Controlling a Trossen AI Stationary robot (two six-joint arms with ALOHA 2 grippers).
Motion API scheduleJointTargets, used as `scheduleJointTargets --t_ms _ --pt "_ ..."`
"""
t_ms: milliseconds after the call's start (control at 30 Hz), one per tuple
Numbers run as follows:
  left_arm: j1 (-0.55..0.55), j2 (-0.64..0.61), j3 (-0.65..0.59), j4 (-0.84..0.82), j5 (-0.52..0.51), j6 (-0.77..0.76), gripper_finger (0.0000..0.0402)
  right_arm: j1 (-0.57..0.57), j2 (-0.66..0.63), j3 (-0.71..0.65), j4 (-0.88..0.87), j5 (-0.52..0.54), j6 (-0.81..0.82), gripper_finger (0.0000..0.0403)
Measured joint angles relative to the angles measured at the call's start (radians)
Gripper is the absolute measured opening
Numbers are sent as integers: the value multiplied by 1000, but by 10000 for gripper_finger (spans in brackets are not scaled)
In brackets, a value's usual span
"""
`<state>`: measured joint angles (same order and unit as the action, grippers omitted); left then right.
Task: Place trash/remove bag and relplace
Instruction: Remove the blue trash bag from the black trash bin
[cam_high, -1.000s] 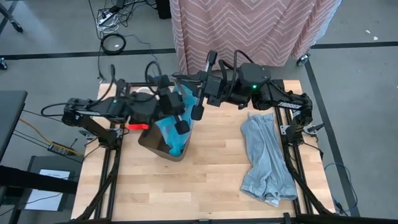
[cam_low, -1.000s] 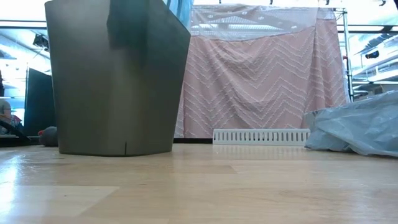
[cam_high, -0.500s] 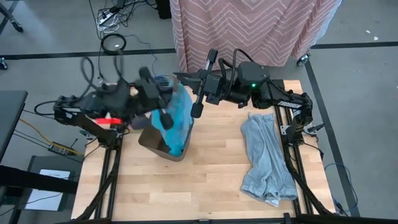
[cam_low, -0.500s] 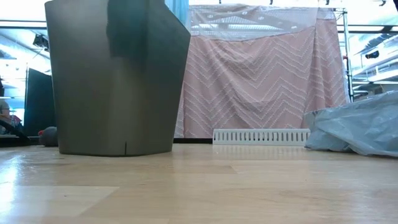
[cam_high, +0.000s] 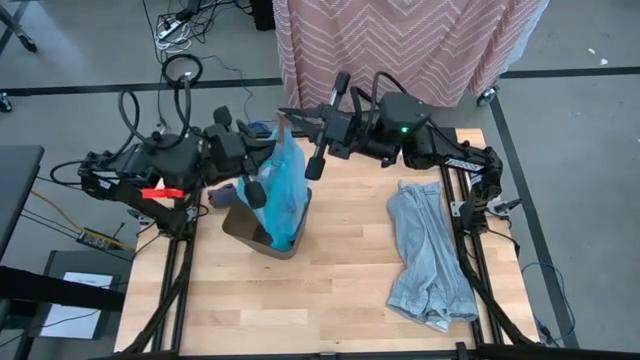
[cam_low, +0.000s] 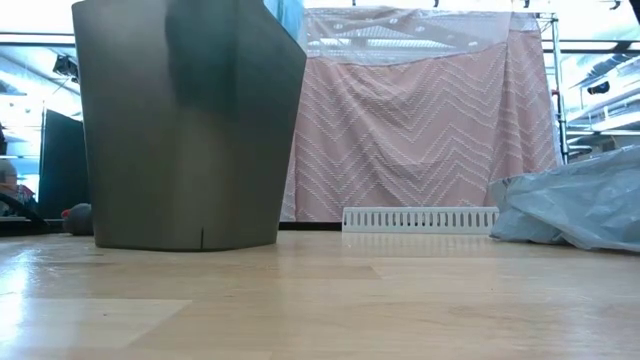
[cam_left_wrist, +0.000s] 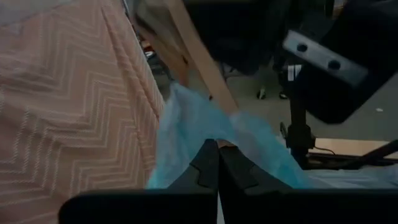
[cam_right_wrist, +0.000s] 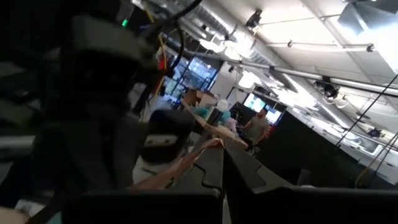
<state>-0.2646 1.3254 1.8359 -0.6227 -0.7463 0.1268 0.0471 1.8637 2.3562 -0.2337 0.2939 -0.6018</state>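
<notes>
Wooden planks form the table (cam_high: 320, 290), on which a dark grey bin (cam_high: 262, 232) stands left of centre, toward the far side; in the low view the same bin (cam_low: 190, 130) fills the left part of the frame and rests flat on the surface. On the left, the left arm reaches in from the table's left edge, and the left gripper (cam_high: 262, 178) sits over the bin's far-left rim with its jaws clenched on a fold of the blue bag (cam_high: 282, 190); the left wrist view shows the two dark fingers pressed together with the blue film (cam_left_wrist: 205, 134) bunched directly beyond them. This bag rises out of the bin as a tall gathered sheet, its upper end drawn up toward the far side of the table. To the right of it, the right gripper (cam_high: 283, 117) holds the bag's top corner, jaws closed tight on the plastic, with the right arm extending back to the table's far-right corner. No scraps of trash can be made out; the bag's contents are hidden inside the bin. Farther right, a crumpled pale grey bag (cam_high: 430, 255) lies flat on the right half of the table, well apart from the bin. Pink zigzag-patterned curtain (cam_high: 400, 45) hangs beyond the far edge.
</notes>
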Motion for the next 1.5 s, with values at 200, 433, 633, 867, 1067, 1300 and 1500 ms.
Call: scheduleJointTargets --t_ms 200,433,633,867,1067,1300,1500 --pt "3 3 0 2 -8 23 2 -11 0 0 -85 -2 8 0" --pt "-4 -29 0 15 -28 24 2 -24 -1 0 -85 -2 7 0" --pt "-11 -52 0 33 32 25 1 -38 -1 0 -84 -31 8 0" --pt "-11 -34 0 45 60 79 1 -31 -1 0 -83 -89 25 0" --pt "-10 -37 0 58 71 102 1 -22 -1 0 -83 -117 38 0" --pt "-10 -36 0 58 91 117 0 -21 -1 0 -82 -162 64 0" --pt "-10 -36 0 81 111 131 0 -14 -1 0 -78 -233 70 0"
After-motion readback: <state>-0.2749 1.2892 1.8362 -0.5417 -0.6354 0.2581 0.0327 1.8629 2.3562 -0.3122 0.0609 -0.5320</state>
